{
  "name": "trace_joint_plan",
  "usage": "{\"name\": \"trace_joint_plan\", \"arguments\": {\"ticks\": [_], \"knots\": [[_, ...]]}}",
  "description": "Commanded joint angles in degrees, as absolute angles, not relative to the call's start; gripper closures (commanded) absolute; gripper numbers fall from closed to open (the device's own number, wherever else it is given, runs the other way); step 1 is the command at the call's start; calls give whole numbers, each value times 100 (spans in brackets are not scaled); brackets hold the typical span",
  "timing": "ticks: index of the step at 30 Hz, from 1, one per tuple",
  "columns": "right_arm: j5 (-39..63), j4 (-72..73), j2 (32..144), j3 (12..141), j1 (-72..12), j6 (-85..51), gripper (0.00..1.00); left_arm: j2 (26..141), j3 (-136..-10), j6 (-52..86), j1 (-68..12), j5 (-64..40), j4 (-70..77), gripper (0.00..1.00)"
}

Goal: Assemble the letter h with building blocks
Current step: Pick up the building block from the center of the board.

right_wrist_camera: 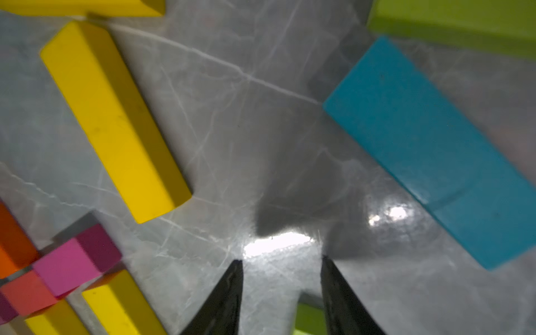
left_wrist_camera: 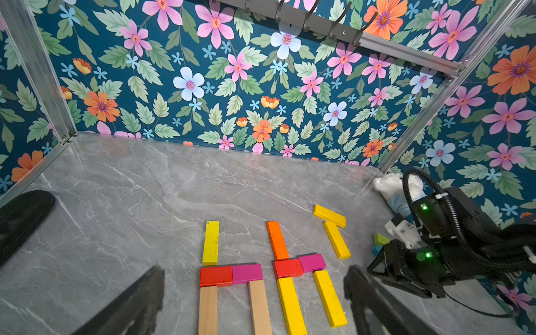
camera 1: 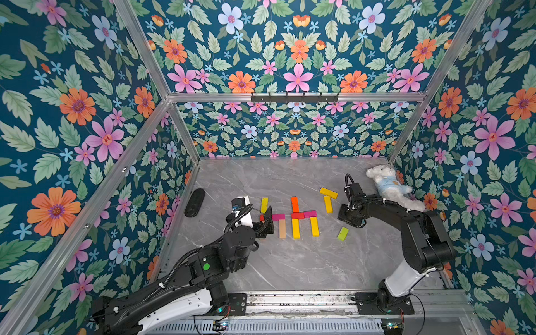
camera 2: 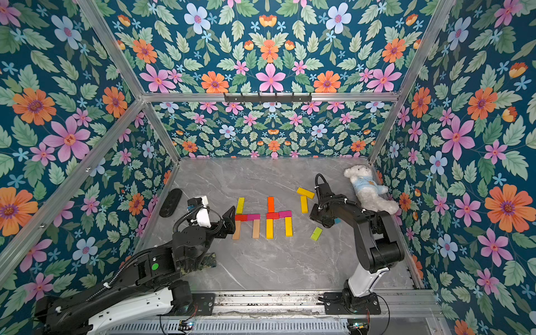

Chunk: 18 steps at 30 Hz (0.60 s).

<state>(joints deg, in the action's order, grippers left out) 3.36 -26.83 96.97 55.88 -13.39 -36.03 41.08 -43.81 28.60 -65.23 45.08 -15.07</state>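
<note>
Read the clock on a top view, with twelve at the back wall. The grey marble surface carries a white plush bear toward two o'clock. At its middle lie a left h shape and a right h shape, both of coloured planks.

Your right claw hangs released and empty over bare surface, and it is far nearer the spare planks than your left claw. That one gapes wide, holding nothing, beside the left h shape.

The blue wooden plank lies just at three o'clock of the right claw, under the arm. Its long axis runs roughly eleven-to-five. A yellow wooden plank lies at ten, slanted alike. A lime-green wooden plank sits close at six, and I judge it could snag a finger.
</note>
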Motion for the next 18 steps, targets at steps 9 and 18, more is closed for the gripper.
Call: {"name": "trace_joint_plan", "arguments": {"ticks": [9, 18], "knots": [[520, -2600, 9031, 4880, -1895, -3831, 52, 4113, -4371, 2892, -6522, 4601, -1572, 1], [-16, -3277, 8514, 4684, -2410, -3646, 32, 4069, -4327, 2917, -6522, 4593, -1556, 0]]}}
